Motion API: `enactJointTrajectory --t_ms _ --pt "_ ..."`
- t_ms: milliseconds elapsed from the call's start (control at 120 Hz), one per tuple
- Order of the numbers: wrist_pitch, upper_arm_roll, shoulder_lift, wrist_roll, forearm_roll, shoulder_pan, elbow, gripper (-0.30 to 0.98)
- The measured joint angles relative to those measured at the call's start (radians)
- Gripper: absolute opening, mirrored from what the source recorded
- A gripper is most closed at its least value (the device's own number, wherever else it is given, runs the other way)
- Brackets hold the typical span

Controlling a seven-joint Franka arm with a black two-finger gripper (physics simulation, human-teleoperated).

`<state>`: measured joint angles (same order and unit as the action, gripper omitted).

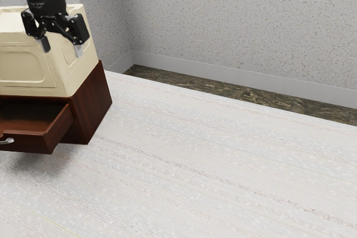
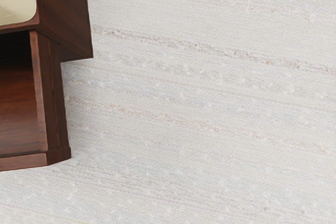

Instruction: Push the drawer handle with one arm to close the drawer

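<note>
Drawer (image 1: 28, 144) is sitting pulled out of the wood cabinet (image 1: 92, 101) — closing push is still needing doing, I'd judge. Handle (image 1: 6, 141) is sitting on its front, exterior view's left edge. I'm pointing down, high by the cream box (image 1: 25, 66) — fingers (image 1: 78, 50) standing apart, gripping nothing.

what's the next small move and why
Probably carry the tool toward the exterior view's left, out beyond the front of the drawer: it stands open, its handle is on that front, and the tool hangs higher, off to the exterior view's right.
</note>
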<state>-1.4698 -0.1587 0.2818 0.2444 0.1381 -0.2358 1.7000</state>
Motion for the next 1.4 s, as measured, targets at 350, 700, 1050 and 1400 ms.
enactJointTrajectory --t_ms 350,700,1050,1400 --pt "-0.101 0.189 0.326 0.113 -0.022 0.148 0.418 0.41" --pt "-0.247 0.165 0.387 0.174 -0.079 0.628 0.696 -0.04" --pt "-0.47 0.007 0.339 0.051 0.06 0.622 0.846 -0.09" --pt "-0.673 0.005 0.301 -0.168 0.156 0.827 0.945 -0.1"
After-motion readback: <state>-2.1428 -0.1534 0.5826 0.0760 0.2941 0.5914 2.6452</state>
